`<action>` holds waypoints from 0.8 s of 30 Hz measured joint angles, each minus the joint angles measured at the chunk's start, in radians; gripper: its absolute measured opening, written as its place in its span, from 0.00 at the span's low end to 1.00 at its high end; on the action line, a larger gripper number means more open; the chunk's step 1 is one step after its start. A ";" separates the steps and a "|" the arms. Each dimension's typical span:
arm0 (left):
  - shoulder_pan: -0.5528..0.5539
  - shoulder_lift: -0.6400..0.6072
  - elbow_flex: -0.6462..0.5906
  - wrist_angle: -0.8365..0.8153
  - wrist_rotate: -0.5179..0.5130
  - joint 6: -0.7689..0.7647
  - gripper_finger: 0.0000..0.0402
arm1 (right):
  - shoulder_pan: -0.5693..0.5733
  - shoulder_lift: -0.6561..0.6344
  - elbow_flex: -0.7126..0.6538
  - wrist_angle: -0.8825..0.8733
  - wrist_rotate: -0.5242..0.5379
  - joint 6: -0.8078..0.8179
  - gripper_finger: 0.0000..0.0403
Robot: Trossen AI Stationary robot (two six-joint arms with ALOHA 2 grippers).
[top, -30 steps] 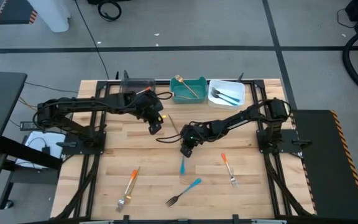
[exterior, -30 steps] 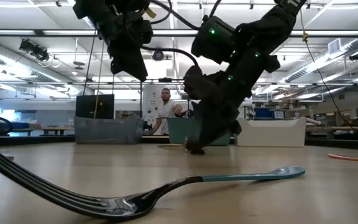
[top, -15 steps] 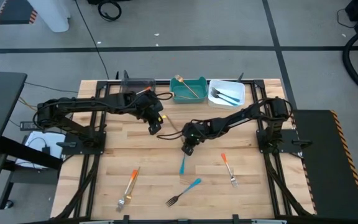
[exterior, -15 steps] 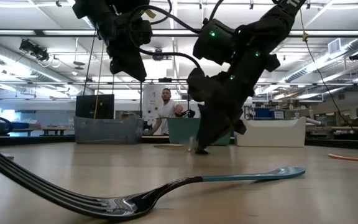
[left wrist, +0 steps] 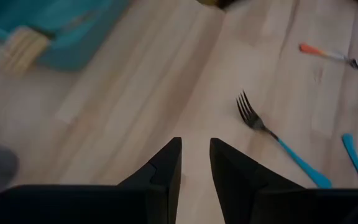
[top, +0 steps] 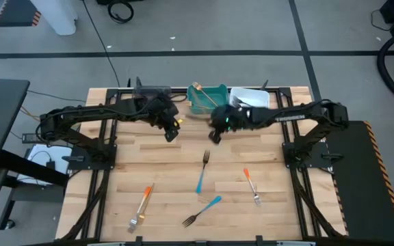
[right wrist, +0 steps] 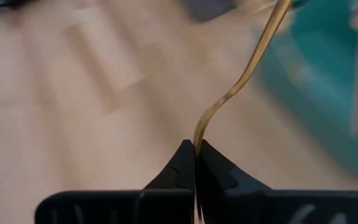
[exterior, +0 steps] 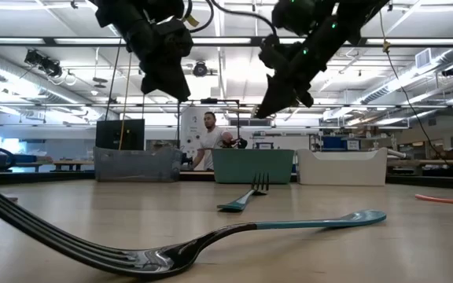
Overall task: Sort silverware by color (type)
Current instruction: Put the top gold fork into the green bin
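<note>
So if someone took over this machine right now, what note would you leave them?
Right end effector: shut on a gold fork, raised near the teal bin.
Left end effector: open, empty, above the table.
Loose on the table: centre blue fork, front blue fork, right orange fork, left orange fork, gold piece beside it.
Done: at least two gold pieces already lie in the teal bin.
Left: drop the held fork, probably into the teal bin, then sort the five loose pieces.
</note>
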 joint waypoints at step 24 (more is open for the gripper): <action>0.298 0.000 0.000 0.214 0.000 0.118 0.23 | -0.435 0.192 0.000 0.145 -0.191 -0.807 0.06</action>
